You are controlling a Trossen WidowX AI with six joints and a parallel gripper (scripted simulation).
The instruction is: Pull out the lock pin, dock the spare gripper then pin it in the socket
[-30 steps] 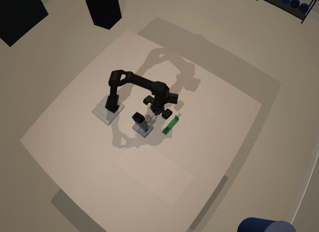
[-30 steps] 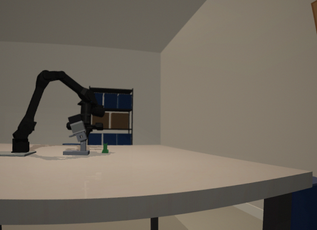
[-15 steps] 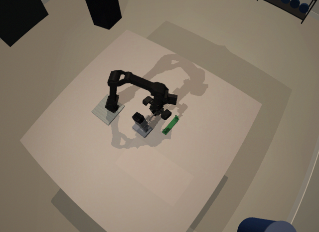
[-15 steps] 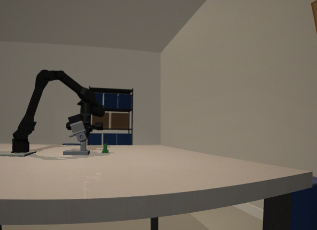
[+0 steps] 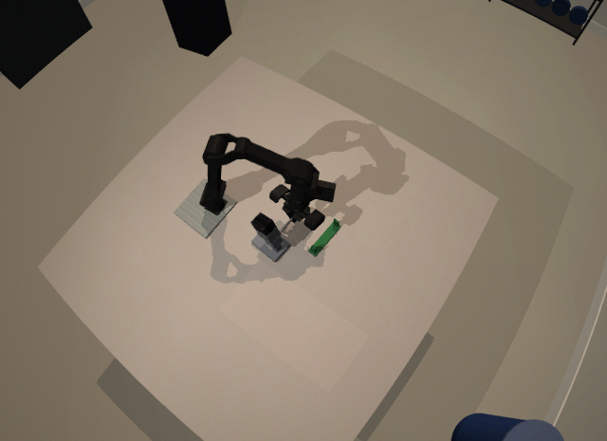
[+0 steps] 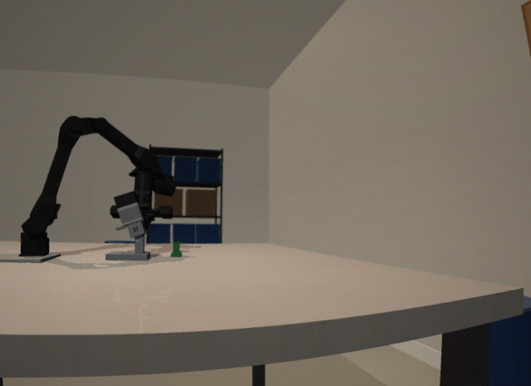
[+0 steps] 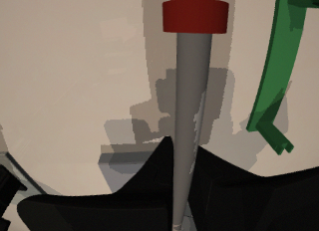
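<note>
The lock pin, a grey rod with a red head (image 7: 195, 17), also shows as a thin rod (image 5: 285, 225). My gripper (image 5: 292, 221) (image 7: 173, 142) is shut on its shank, beside the mount. The pin's far end is hidden by the fingers in the wrist view. Whether it has entered the socket cannot be told. The spare gripper, a grey block with a black top (image 5: 265, 222) (image 6: 129, 213), sits tilted on the mount's socket (image 6: 136, 230), which shows a small hole. The mount's base (image 5: 264, 249) (image 6: 124, 256) (image 7: 114, 178) is flat on the table.
A green cradle (image 5: 324, 239) (image 6: 176, 250) (image 7: 280, 67) with an upright at each end lies near the mount, on the side away from the arm's base plate (image 5: 193, 211). The spare gripper stands close to my fingers.
</note>
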